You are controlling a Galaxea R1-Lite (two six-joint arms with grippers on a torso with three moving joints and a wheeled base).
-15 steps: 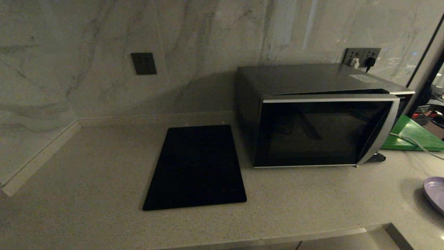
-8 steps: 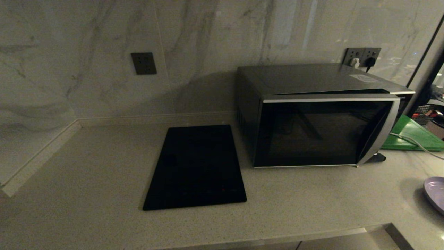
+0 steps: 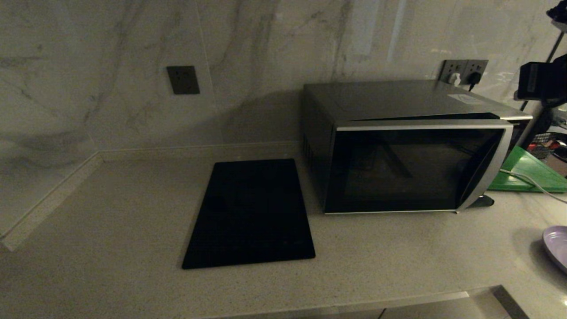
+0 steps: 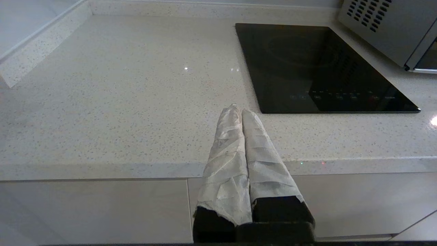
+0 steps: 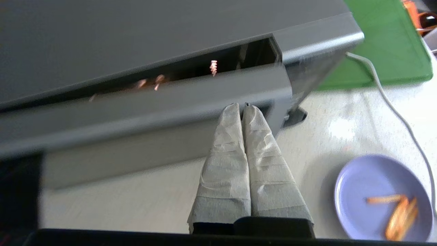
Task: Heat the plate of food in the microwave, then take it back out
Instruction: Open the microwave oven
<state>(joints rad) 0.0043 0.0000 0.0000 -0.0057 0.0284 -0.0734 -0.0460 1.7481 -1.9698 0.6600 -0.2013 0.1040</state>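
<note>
- I had the plate of food point(image 5: 382, 196), a shallow lavender dish with a few thin orange sticks on it, sitting near the right-hand end of the worktop point(image 3: 110, 221), toward the front edge and well apart from the microwave point(image 3: 407, 146).
- I judged the plate light and stiff but breakable, with a smooth, likely slippery rim; I would take it by the rim, on the side away from the loose sticks, and keep it level so they did not slide off.
- The microwave stood toward the back right of the worktop with its door slightly ajar, a dark gap showing along the top.
- I judged the door best pulled by its curved silver handle point(image 3: 487, 173) on the right side.
- My right gripper point(image 5: 243, 106) hung above the microwave's front right corner, its taped fingers pressed together and holding nothing.
- My left gripper point(image 4: 238, 109) sat parked at the front edge of the worktop, likewise closed and empty.
- The worktop was pale speckled stone, with a black cooktop point(image 3: 252, 212) left of the microwave and a green board point(image 3: 527, 173) behind its right side.
- A grey cord point(image 5: 392, 99) trailed across the board toward the plate.
- The room was dim, with marble-look walls.
</note>
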